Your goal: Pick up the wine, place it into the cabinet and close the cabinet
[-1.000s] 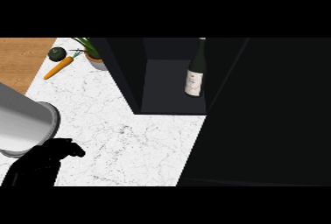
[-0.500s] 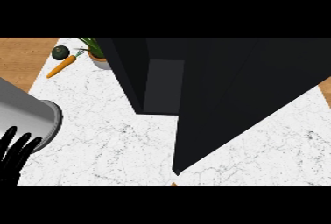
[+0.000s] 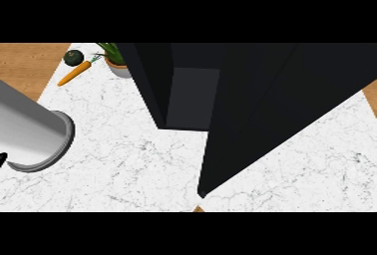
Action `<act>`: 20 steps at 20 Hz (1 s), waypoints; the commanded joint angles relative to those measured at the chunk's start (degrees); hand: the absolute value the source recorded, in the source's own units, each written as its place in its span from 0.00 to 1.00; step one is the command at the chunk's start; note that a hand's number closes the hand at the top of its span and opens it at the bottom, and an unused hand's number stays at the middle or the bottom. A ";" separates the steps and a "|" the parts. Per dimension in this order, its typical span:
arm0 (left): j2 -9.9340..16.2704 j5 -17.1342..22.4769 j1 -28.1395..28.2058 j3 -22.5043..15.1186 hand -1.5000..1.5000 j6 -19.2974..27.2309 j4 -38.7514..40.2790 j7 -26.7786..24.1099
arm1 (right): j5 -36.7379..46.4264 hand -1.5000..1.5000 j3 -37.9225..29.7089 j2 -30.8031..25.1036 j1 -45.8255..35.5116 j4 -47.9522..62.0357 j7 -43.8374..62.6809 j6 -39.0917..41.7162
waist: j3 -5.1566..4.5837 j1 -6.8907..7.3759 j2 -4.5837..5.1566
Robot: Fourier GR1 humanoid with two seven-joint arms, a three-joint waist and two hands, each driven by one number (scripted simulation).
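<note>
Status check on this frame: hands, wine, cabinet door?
Left hand at left edge, barely showing; right hand out of view. Wine not visible. Cabinet door partly swung across the opening, not shut. Carrot far left, clear.

The container on the counter is a smooth cylinder in light grey with a brushed-metal sheen, shaded darker along one side and brighter along the other. Its base terminates in a rounded collar of a slightly darker grey, forming a raised rim around the cylinder's edge. At the view's left edge, just below that collar, a small black sliver of the left hand (image 3: 2,159) is visible; too little of it shows to describe its shape, and no cables, screws or markings can be made out on the visible surfaces.
</note>
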 commanded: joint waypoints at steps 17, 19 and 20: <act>3.26 2.24 7.15 11.90 0.00 -15.00 8.47 1.26 | -15.23 1.00 -19.72 8.94 -39.00 42.88 -9.48 -8.36 | 0.24 0.02 0.82; 1.90 1.12 7.15 11.73 0.00 -17.78 10.75 1.38 | -17.85 1.00 -23.79 8.95 -40.98 49.08 -13.18 -2.45 | 0.20 0.19 1.11; 2.14 1.41 7.26 12.89 0.00 -18.28 11.74 1.63 | -19.52 1.00 -25.62 8.95 -41.93 50.93 -13.68 0.79 | 0.21 0.07 1.10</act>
